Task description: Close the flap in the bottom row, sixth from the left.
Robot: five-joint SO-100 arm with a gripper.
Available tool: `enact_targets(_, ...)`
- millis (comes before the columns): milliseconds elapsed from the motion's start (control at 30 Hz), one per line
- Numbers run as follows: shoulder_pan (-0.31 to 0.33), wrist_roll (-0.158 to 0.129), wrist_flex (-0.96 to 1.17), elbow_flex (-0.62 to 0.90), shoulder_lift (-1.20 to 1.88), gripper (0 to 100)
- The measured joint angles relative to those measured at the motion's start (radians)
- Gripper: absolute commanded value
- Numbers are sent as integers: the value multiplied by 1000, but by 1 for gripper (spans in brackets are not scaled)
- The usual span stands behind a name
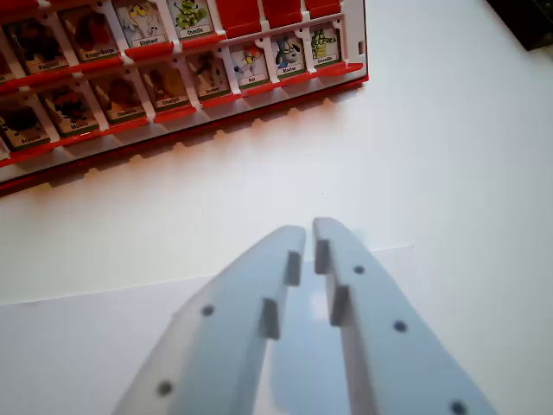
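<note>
The white counter (pixel 449 173) fills most of the wrist view, bare and bright ahead of the claw and to both sides of it. A paler sheet or panel lies flat on it under the claw, its far edge running just behind the tips.

Well ahead of the claw and off toward the wrist view's left sits the red game board (pixel 173 112), angled so its near red rim slants upward to the right. Rows of small picture flaps stand in it, each a white-framed card with a character drawing and a name strip, set on red hinges. Most names are too blurred to read. The near row ends at the board's right corner, almost straight ahead of the claw but far from it; the flap at that corner (pixel 324 45) shows a yellow-green figure, and the one beside it (pixel 288 54) a blue one. Counting from the left is not possible, since the board runs out of view there, so which flap is sixth cannot be told.

The claw (pixel 309 233) is pale grey, low in the view, its two fingers nearly together with only a thin gap at the tips, holding nothing.
</note>
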Motion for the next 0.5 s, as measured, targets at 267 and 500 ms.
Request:
enact_targets(267,-2,8,0,0,0,1)
enact_targets(500,-12,9,0,5,0,1)
